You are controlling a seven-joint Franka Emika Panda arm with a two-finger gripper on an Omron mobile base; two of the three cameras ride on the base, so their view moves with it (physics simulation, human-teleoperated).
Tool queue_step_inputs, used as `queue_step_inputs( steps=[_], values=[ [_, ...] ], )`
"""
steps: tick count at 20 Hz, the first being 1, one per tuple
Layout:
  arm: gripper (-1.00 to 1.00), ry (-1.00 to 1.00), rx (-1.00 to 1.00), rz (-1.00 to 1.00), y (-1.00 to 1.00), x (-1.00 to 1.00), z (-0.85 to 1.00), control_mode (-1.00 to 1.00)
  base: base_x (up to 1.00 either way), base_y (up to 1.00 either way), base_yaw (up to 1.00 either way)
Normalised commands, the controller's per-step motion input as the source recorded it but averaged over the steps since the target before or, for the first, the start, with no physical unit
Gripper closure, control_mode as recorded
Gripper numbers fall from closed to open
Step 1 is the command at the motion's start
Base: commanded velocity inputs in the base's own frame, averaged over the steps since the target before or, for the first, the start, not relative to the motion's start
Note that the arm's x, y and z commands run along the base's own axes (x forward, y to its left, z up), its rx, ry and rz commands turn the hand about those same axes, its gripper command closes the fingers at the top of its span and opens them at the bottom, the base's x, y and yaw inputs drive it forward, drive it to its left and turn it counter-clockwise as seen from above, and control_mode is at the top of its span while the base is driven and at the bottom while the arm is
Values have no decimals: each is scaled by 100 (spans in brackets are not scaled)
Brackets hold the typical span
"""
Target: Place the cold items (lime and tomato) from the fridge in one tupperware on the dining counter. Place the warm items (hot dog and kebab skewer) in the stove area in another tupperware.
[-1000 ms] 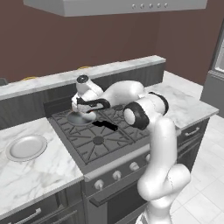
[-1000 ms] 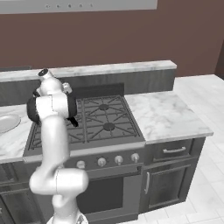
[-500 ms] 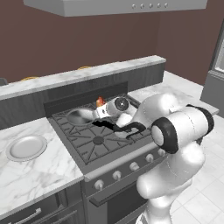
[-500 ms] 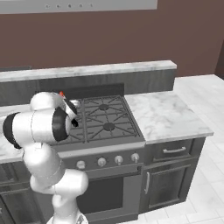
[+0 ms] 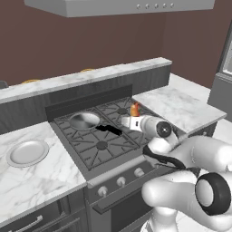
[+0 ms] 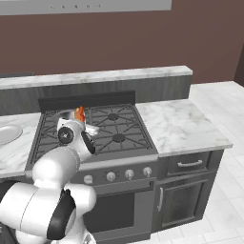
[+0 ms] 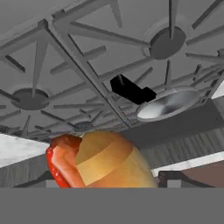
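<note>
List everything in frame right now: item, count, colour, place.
hot dog: 1, tan bun with red sausage, close in front of the gripper, above the stove
pan: 1, silver with black handle, on the stove's back left burner
plate: 1, grey-white, on the marble counter left of the stove
stove: 1, dark grates, knobs along the front
range hood: 1, grey, above the stove
raised counter: 1, white marble top, behind the stove
gripper: 1, white, over the stove; whether it grips the hot dog is unclear
</note>
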Motion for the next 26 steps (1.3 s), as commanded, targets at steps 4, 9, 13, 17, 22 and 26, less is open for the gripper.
queue_step_inputs(
  steps=[4,9,13,17,22,26],
  values=[
    [100,4,22,-18,-95,-50,100,-100,0,0,0],
    [100,18,13,-16,-100,-60,100,-100,0,0,0],
    [100,32,5,-23,-94,-69,91,-100,0,0,0],
    [100,52,-1,-29,-67,-62,38,-100,0,0,0],
    [100,63,-13,-31,-29,-71,-4,-100,0,0,0],
    [100,40,-12,-29,3,-98,-37,-100,0,0,0]
  ],
)
